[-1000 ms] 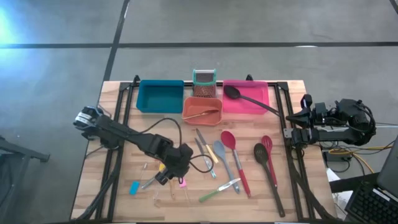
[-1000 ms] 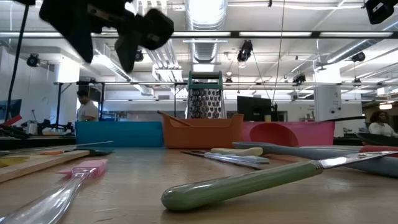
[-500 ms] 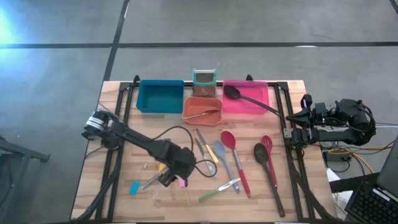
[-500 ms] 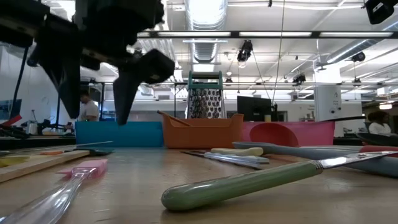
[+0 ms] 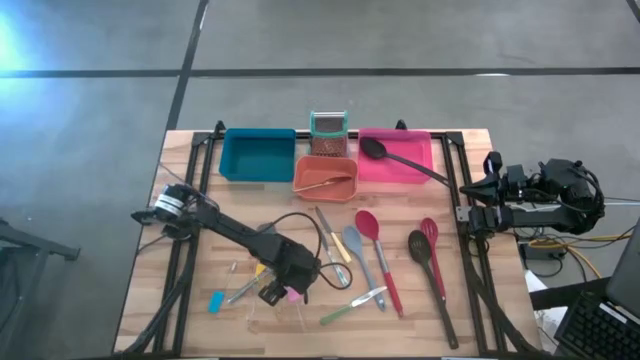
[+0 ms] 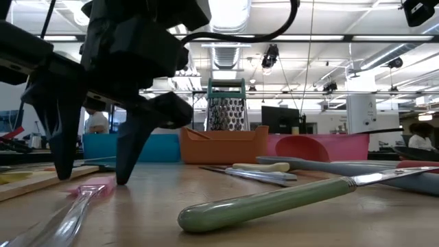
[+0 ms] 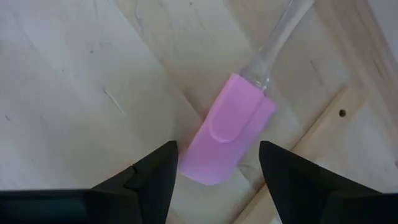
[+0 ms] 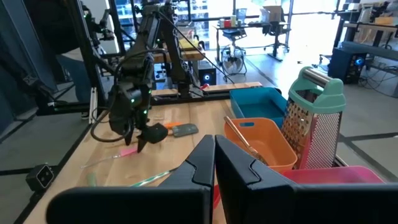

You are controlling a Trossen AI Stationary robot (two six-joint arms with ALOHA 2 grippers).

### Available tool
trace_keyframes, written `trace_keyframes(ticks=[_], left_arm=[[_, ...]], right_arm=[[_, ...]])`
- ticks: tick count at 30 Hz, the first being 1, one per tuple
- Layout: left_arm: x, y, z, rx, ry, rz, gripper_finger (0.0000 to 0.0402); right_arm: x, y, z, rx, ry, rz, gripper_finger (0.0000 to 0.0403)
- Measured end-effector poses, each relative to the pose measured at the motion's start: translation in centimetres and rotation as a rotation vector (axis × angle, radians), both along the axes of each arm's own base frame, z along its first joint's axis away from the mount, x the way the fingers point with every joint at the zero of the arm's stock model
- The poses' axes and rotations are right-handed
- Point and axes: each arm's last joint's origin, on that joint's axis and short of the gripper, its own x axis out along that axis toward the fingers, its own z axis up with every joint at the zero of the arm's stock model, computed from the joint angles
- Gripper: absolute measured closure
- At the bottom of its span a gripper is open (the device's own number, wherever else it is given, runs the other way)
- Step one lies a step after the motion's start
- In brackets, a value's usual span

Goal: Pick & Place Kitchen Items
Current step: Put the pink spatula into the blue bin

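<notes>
1. The left gripper point(image 5: 284, 293) is down at the wooden table point(image 5: 200, 310), its two dark fingers point(image 6: 127, 147) spread wide, tips at or just above the tabletop in the low view.
2. Between those spread fingers lies the pink spatula point(image 7: 227, 128): in the left wrist view its pink blade sits in the gap, one finger on each side, and neither finger visibly presses on it.
3. The spatula has a clear handle point(image 7: 277, 42) running away from the blade. In the low view the pink blade point(image 6: 94, 186) lies flat on the wood just beside the nearer fingertip.
4. A pale wooden strip point(image 7: 298, 155) lies on the table just beside the blade.
5. Near the left gripper are more loose utensils: a blue-headed tool point(image 5: 217, 301), a green-handled knife point(image 5: 343, 311) and a grey spatula point(image 5: 355, 247).
6. Farther off lie a red spoon point(image 5: 368, 228) and a black slotted spoon point(image 5: 421, 247).
7. At the far edge of the table stand the blue bin point(image 5: 257, 154), the orange bin point(image 5: 326, 176) and the pink bin point(image 5: 396, 158). A black spoon point(image 5: 397, 160) rests across the pink one.
8. The right gripper point(image 8: 214, 155) is parked off the table's right side, fingers closed together, holding nothing.
</notes>
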Motion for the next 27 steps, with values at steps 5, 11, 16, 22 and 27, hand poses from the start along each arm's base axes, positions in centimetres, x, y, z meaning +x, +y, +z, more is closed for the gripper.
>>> trace_keyframes(ticks=[5,11,16,22,27], left_arm=[[0.3,-0.1,-0.7,0.027,-0.009,-0.002,0.0168],[0.4,-0.3,-1.8,0.065,-0.012,-0.052,0.0176],[0.5,-0.4,-2.6,0.104,-0.011,-0.088,0.0233],[0.5,-0.3,-3.2,0.120,0.005,-0.101,0.0354],[0.4,-0.3,-2.6,0.116,-0.005,-0.099,0.0387]], right_arm=[[0.0,0.0,0.0,0.000,0.000,0.000,0.0394],[0.0,0.0,0.0,0.000,0.000,0.000,0.0394],[0.0,0.0,0.0,0.000,0.000,0.000,0.0394],[0.0,0.0,0.0,0.000,0.000,0.000,0.0394],[0.0,0.0,0.0,0.000,0.000,0.000,0.0394]])
